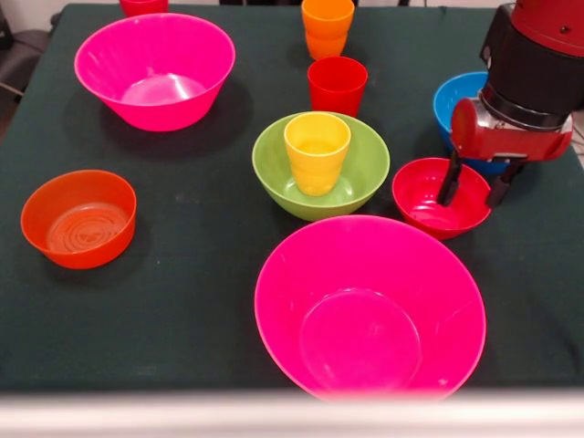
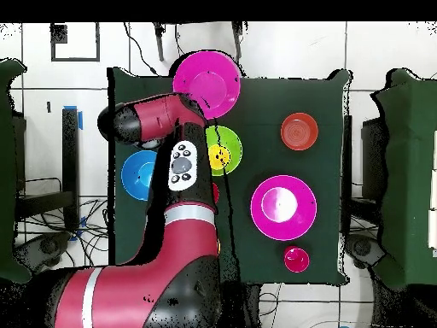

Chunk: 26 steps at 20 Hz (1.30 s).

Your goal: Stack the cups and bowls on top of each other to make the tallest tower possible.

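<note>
A robotics lab, by the look of it. A red and black robot arm [image 2: 162, 213] on a pedestal stands at a desk [image 2: 333, 111] covered in dark green cloth. Around it lie a pale tiled floor [image 2: 375, 51] with loose cables [image 2: 51, 231] and blue tape marks [image 2: 81, 117], and more dark-covered desks [image 2: 405, 171] stand alongside.

We see bright, even light from above. The near pink bowl [image 1: 370, 306] shows soft glare; bowls cast faint shadows on the dark table [image 1: 182, 292]. The near edge blurs.
</note>
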Motion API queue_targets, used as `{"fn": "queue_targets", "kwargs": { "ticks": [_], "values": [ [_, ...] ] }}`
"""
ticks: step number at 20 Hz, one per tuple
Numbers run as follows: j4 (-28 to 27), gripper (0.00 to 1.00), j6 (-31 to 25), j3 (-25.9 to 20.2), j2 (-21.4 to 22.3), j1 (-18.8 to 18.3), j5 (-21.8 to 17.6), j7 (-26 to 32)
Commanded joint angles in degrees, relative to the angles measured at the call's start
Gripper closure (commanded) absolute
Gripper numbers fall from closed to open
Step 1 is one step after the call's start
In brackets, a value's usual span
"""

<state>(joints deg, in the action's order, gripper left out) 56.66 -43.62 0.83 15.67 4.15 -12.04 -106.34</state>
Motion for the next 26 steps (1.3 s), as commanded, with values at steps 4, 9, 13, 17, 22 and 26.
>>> {"fn": "queue_targets", "kwargs": {
  "ticks": [4,9,13,17,22,26],
  "values": [
    [5.4,0.00,4.0,-2.6,-0.3,-1.1,0.5,-6.0],
    [5.5,0.00,4.7,-3.1,-0.7,-1.2,1.4,-5.9],
    [4.7,0.00,6.2,-4.4,-2.2,-2.0,1.9,-4.8],
    [3.2,0.00,5.3,-5.5,-3.2,-3.0,2.8,-3.3],
    [3.6,0.00,4.7,-4.8,-2.5,-2.7,3.2,-3.7],
    [3.6,0.00,3.7,-3.6,-2.2,-1.5,3.5,-5.3]
  ]
}}
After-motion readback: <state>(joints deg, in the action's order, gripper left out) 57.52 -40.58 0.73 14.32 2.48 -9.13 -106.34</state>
